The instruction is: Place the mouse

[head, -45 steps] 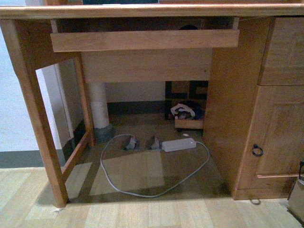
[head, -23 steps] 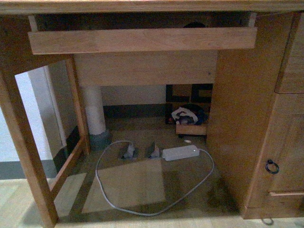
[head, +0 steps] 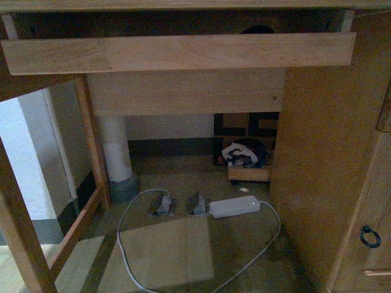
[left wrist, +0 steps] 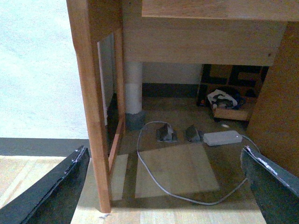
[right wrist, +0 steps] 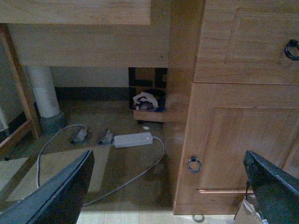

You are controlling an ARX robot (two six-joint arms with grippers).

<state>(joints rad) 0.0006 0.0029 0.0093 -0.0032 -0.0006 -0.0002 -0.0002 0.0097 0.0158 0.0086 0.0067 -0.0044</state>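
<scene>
Wrist views: both jaws spread, empty. Mouse [head: 257,28] is judged half hidden behind tray front [head: 183,54], above them; front could be struck reaching.

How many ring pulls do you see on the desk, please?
2. The lower ring pull on the cabinet door; the upper ring pull on the drawer above. Others may be out of frame.
</scene>
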